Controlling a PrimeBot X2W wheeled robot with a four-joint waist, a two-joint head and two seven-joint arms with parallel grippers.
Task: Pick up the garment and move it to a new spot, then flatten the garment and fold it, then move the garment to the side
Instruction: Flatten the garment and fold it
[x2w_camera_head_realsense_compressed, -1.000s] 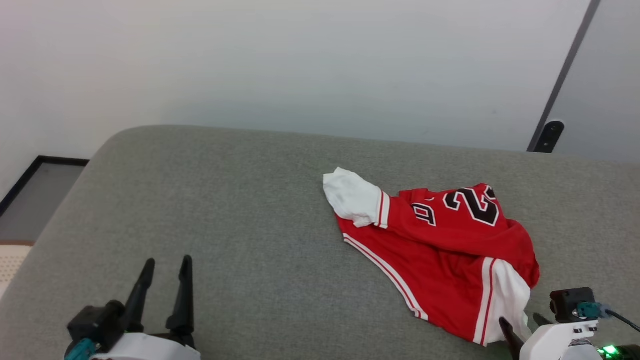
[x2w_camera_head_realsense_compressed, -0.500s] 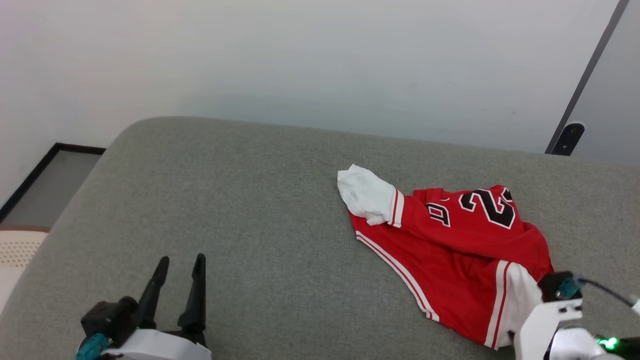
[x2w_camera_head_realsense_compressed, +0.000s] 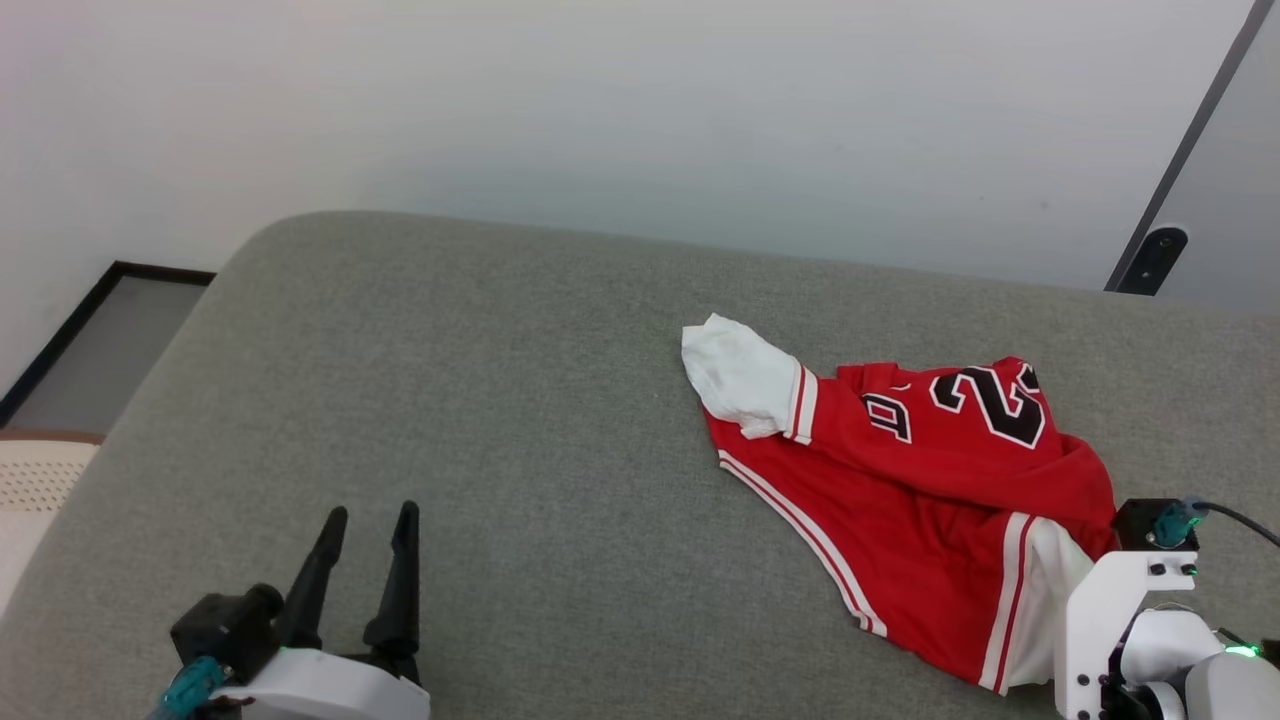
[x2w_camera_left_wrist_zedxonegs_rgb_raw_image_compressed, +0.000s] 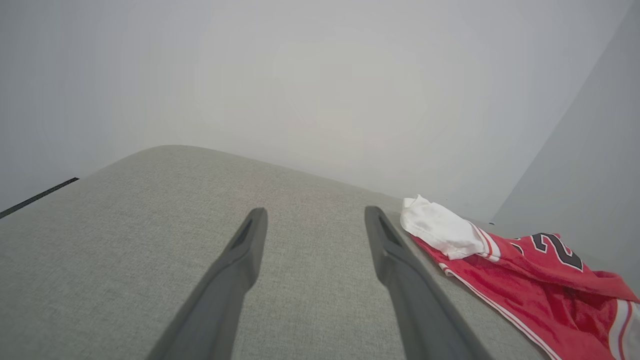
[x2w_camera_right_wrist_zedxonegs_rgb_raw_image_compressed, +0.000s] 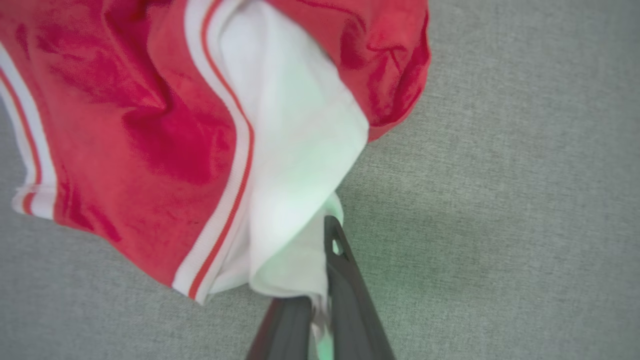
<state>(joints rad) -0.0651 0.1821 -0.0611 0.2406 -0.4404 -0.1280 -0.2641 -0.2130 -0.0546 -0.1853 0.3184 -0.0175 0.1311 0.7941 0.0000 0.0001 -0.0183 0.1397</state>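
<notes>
Your right gripper (x2w_camera_right_wrist_zedxonegs_rgb_raw_image_compressed: 312, 300) has its two fingers drawn nearly together on a bunch of white sleeve cloth at the near right corner of the shirt (x2w_camera_head_realsense_compressed: 900, 500). That is a sensible place to hold, I judge, since a sleeve end gives a loose edge to lift the whole piece by for the move to a new spot. The shirt itself lies crumpled on the right part of the grey cushion (x2w_camera_head_realsense_compressed: 500, 400), the other white sleeve (x2w_camera_head_realsense_compressed: 745, 385) pointing away toward the wall and the red body doubled over on itself, so nothing is flat yet. Your left gripper (x2w_camera_head_realsense_compressed: 371, 512) hovers well above bare cushion at the near left, fingers spread wide with nothing between them, well apart from the cloth; it looks parked and ready to take a second corner. As for writing, a black white-edged "2" (x2w_camera_head_realsense_compressed: 990, 400) reads clearly on the upper fold; the character beside it is creased and you cannot read it. No brand tag shows.
</notes>
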